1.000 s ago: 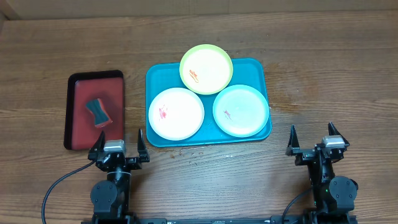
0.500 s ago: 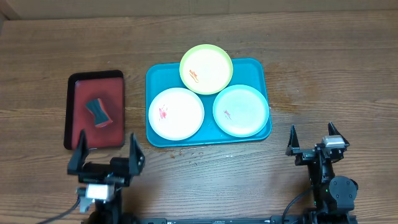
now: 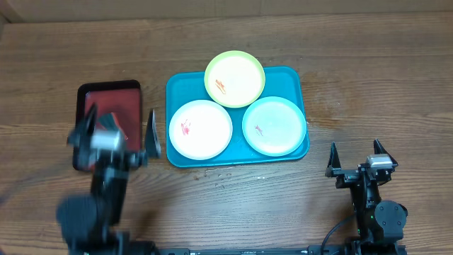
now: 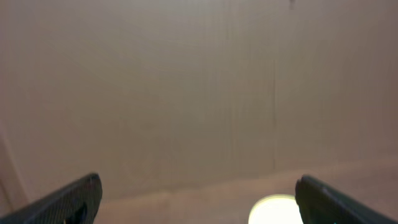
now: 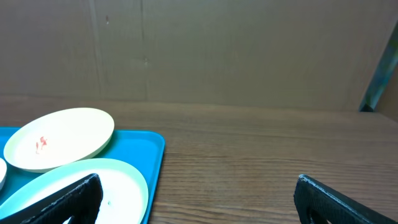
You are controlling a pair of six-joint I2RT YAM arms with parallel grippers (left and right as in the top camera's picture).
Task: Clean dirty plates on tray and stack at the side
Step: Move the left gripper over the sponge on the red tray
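So, all three plates are on the teal tray point(image 3: 291, 79): the yellow-green plate point(image 3: 235, 78) pokes over the far rim, with the white plate point(image 3: 200, 129) and the mint plate point(image 3: 274, 125) in front, each smeared red. The left pincer point(image 3: 118, 132), blurry, hangs spread apart over the red tray point(image 3: 106, 95). The right pincer point(image 3: 355, 157) is spread apart too, above the tabletop point(image 3: 368, 85).

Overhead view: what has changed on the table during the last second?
The left arm swung forward from the near side; its open jaws now hang over the small black-rimmed red tray, holding nothing. The right arm, the large teal plastic tray and the round plastic plates on it, yellow-green, white and pale mint, stayed as they were.
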